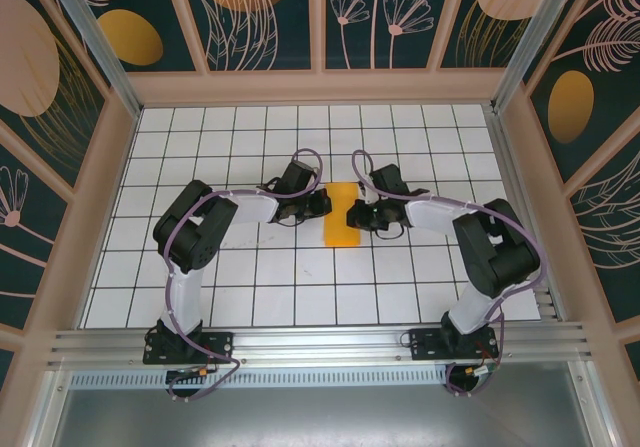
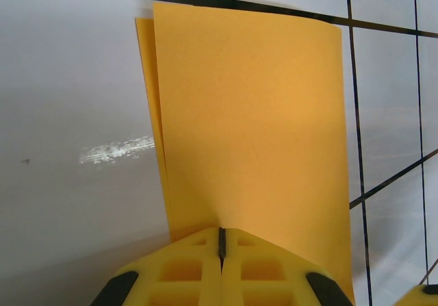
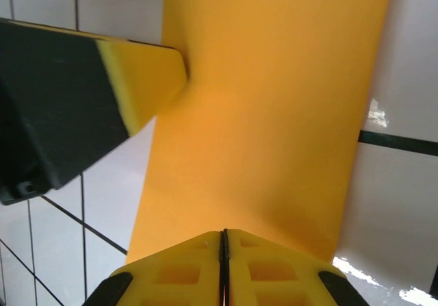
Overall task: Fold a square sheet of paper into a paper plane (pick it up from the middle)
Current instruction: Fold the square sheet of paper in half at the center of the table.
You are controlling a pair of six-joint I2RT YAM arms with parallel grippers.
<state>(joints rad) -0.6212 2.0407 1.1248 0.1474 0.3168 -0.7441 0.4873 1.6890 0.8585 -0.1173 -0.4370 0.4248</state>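
Both my hands are nearly shut, with their tips on top of the square sheet of paper, which is folded into a narrow strip running from 12 to 6 o'clock over the middle of the bench. My left hand holds it down near its 9 o'clock edge and my right hand slides along its 3 o'clock side. To do this fold well, I judge I should hold my left hand firm and move my right hand evenly so the strip neither twists nor tears. I should also square up the layers before pressing any crease, since one peeks past the other at 9 o'clock in my left wrist view. I cannot tell how hard my fingers press on the paper, nor whether the strip lies fully flat.
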